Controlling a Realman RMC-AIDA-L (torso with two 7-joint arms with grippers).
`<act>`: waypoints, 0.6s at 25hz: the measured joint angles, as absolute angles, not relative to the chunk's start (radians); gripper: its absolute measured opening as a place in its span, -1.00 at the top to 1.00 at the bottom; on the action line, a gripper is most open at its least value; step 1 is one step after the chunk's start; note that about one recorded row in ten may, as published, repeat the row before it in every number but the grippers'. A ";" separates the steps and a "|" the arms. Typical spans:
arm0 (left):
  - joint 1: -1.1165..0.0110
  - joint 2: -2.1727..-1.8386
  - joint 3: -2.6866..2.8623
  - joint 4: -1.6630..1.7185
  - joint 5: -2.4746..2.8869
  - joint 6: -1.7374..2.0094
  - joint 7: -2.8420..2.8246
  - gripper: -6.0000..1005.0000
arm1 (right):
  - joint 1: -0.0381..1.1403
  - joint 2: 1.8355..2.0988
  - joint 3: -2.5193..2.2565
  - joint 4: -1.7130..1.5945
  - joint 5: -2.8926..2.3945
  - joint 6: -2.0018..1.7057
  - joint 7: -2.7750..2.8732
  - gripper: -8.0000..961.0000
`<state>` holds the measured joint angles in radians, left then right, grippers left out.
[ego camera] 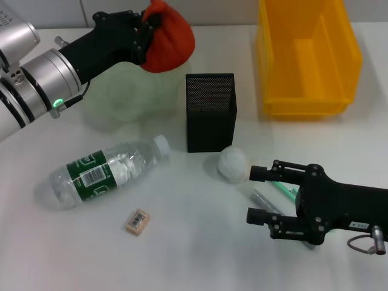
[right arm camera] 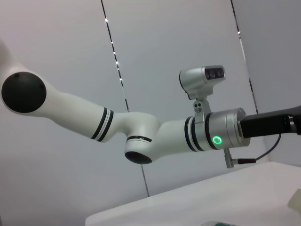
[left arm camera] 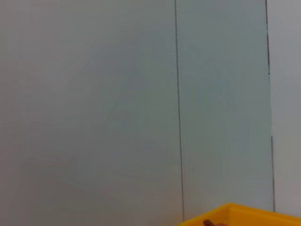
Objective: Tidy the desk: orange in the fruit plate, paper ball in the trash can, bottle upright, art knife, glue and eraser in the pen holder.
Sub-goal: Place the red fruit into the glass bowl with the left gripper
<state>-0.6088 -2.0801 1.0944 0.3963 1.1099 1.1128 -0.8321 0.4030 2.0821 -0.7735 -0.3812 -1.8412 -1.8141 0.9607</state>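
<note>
Nearest on the white tabletop [ego camera: 182, 254] lies the small eraser [ego camera: 138, 221] with a barcode label, alone and flat. Beside it, at the right, the right claw [ego camera: 256, 194] hovers well above the tabletop with its fingers spread and holding nothing; under it lie the knife [ego camera: 284, 190] with a green part and a pale stick, probably the glue [ego camera: 265, 199], both partly hidden by the claw. Just behind the upper finger sits the paper ball [ego camera: 232, 163], close to the foot of the pen holder [ego camera: 210, 112], a black mesh box standing upright. At the left the bottle [ego camera: 103, 171] lies on its side, cap pointing toward the holder. Farther back stands the pale plate [ego camera: 130, 97], translucent. Above its far edge the left claw [ego camera: 147, 30] is pinching the orange [ego camera: 170, 37], which hangs in the air over the plate and does not touch it. At the far right stands the yellow bin [ego camera: 306, 57], open on top.
</note>
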 joint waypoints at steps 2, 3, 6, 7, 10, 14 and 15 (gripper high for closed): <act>-0.612 -2.080 1.094 0.393 1.102 1.104 -0.829 0.85 | 0.406 2.082 -0.772 -0.374 -1.841 -1.811 0.930 -0.51; -0.614 -2.080 1.094 0.392 1.099 1.096 -0.829 0.85 | 0.406 2.082 -0.773 -0.374 -1.841 -1.810 0.915 -0.51; -0.616 -2.080 1.098 0.391 1.098 1.070 -0.828 0.85 | 0.407 2.083 -0.773 -0.374 -1.840 -1.805 0.888 -0.51; -0.616 -2.080 1.099 0.391 1.098 1.067 -0.828 0.85 | 0.408 2.083 -0.771 -0.374 -1.837 -1.804 0.885 -0.51; -0.617 -2.080 1.101 0.388 1.098 1.062 -0.828 0.86 | 0.409 2.082 -0.770 -0.374 -1.824 -1.807 0.880 -0.51; -0.618 -2.080 1.100 0.364 1.086 1.057 -0.832 0.86 | 0.414 2.072 -0.781 -0.368 -1.814 -1.810 0.901 -0.51; -0.615 -2.080 1.100 0.363 1.074 1.058 -0.831 0.86 | 0.416 2.066 -0.783 -0.363 -1.806 -1.810 0.903 -0.51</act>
